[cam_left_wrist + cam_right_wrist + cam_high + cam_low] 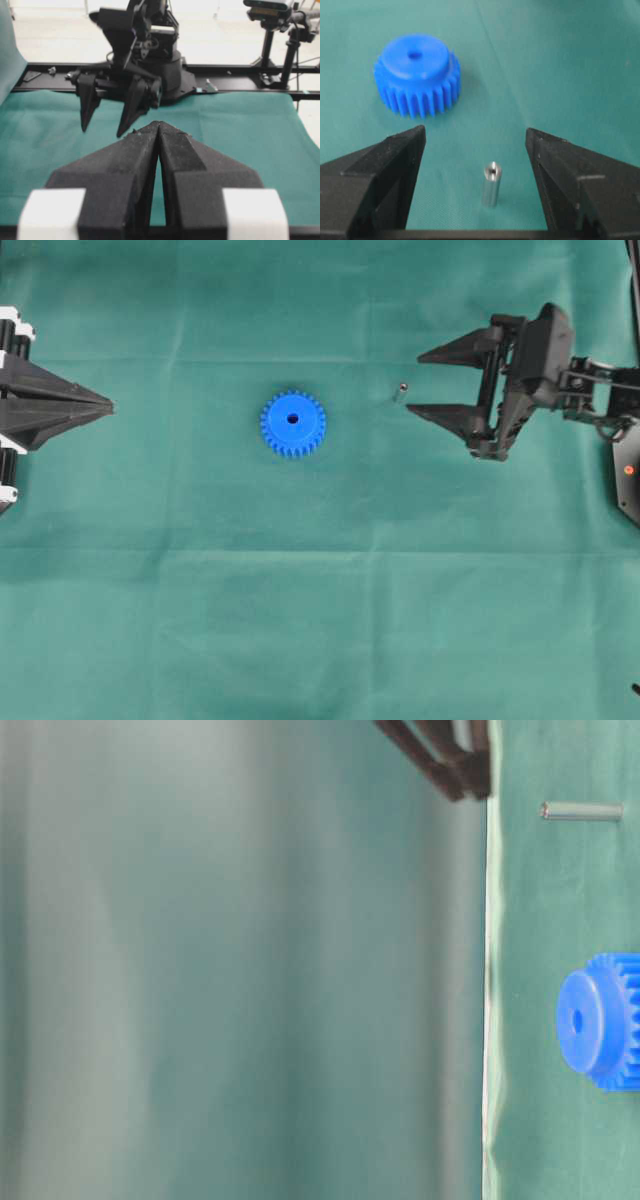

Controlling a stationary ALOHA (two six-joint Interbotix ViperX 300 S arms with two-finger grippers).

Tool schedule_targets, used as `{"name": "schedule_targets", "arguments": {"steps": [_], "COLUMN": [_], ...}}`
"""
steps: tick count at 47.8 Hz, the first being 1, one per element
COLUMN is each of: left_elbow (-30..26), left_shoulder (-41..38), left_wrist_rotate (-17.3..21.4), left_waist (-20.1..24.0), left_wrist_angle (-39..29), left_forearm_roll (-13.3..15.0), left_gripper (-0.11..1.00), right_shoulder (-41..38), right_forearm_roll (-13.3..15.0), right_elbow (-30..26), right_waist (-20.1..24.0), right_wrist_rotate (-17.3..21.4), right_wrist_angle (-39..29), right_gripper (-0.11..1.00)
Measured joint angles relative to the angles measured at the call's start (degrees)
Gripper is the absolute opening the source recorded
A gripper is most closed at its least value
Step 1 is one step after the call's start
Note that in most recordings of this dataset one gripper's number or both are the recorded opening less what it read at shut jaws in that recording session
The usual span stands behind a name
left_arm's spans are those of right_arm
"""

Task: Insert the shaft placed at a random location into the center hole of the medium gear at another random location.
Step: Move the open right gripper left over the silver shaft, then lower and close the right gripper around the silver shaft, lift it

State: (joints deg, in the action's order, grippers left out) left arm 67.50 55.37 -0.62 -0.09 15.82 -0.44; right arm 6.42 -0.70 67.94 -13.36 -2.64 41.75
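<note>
upright metal shaft [491,184] between spread right gripper [476,150]
toothed blue plastic medium gear [417,74] flat, hole up; left gripper [159,125] pressed together.

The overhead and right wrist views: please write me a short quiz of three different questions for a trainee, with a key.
1. True or false: the small silver-grey metal shaft stands upright on the green cloth.
2. Which gripper has open jaws? A) left gripper B) right gripper
3. Fill in: the centre hole of the bright blue plastic gear is ____ (empty / filled).

Key:
1. True; it stands apart from the gear, between the open fingers.
2. B; the left one is shut.
3. Empty.
</note>
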Motion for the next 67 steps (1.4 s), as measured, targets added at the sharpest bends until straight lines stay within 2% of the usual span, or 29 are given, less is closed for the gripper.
{"name": "schedule_targets", "arguments": {"steps": [14,26,33,36,40,49,67], "left_elbow": [0.0,0.0,0.0,0.0,0.0,0.0,0.0], "left_shoulder": [-0.1,-0.3,-0.4,-0.3,-0.3,-0.4,-0.4], "left_wrist_rotate": [-0.1,-0.1,0.0,-0.1,-0.1,-0.1,-0.2], "left_waist": [0.0,0.0,0.0,0.0,0.0,0.0,0.0], "left_wrist_angle": [0.0,0.0,-0.2,-0.3,-0.4,-0.4,-0.6], "left_forearm_roll": [-0.1,-0.1,-0.1,-0.1,-0.1,-0.1,-0.1], "left_gripper": [0.0,0.0,0.0,0.0,0.0,0.0,0.0], "right_shoulder": [-7.8,-10.2,-10.3,-10.5,-10.7,-11.4,-11.6], "right_forearm_roll": [-0.5,-1.1,-1.2,-1.2,-1.2,-1.4,-1.5], "right_elbow": [-1.9,-2.7,-2.7,-2.8,-2.8,-3.2,-3.3], "right_waist": [-0.1,-1.0,-1.1,-1.1,-1.1,-1.1,-1.1], "right_wrist_rotate": [-0.1,-0.1,-0.1,-0.1,0.0,-0.1,-0.1], "right_wrist_angle": [3.1,3.1,3.1,3.1,3.1,3.1,3.1], "right_gripper": [0.81,0.81,0.76,0.72,0.61,0.15,0.13]}}
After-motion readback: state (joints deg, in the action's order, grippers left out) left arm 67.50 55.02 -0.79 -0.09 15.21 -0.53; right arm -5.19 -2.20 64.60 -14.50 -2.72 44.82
